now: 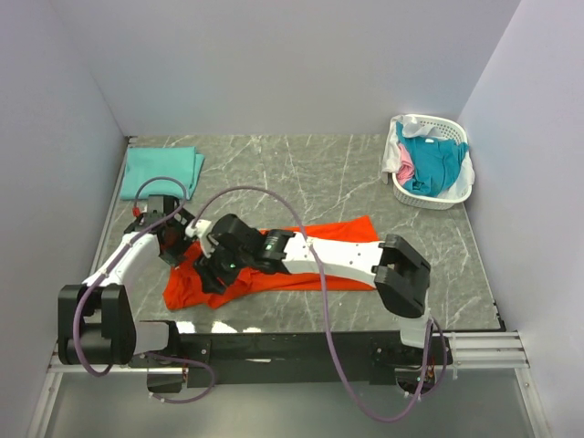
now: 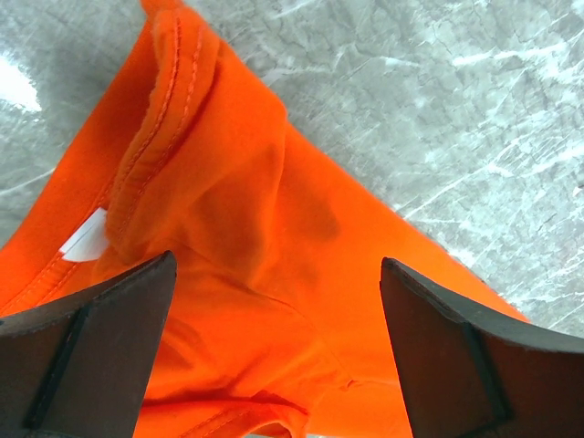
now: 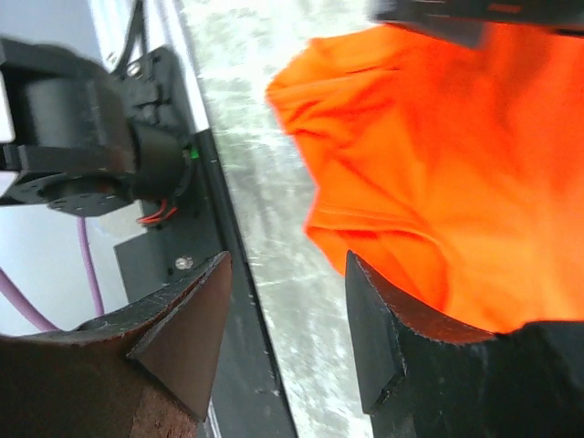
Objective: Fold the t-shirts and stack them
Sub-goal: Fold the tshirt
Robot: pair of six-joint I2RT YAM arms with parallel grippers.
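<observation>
A bright orange t-shirt (image 1: 339, 235) lies spread across the middle-left of the grey marble table. My left gripper (image 1: 173, 240) is open low over its left end. In the left wrist view a fold of the orange shirt (image 2: 228, 182) lies between the open jaws of my left gripper (image 2: 278, 269), and the white label lies off to the left, beyond the left finger's tip. My right gripper (image 1: 213, 270) reaches across the shirt to its near-left part. It is open (image 3: 287, 274) with bare table between the jaws, and the edge of the orange shirt (image 3: 438, 155) lies beside the right finger. A folded mint-green t-shirt (image 1: 161, 171) lies at the back left.
A white slotted basket (image 1: 453, 195) at the back right holds teal-blue (image 1: 431, 161), pink (image 1: 405, 170) and white cloth. The table's black near edge rail (image 1: 301, 343) runs just below the shirt. The left arm's base (image 3: 73, 137) is close to the right gripper. White walls enclose the table.
</observation>
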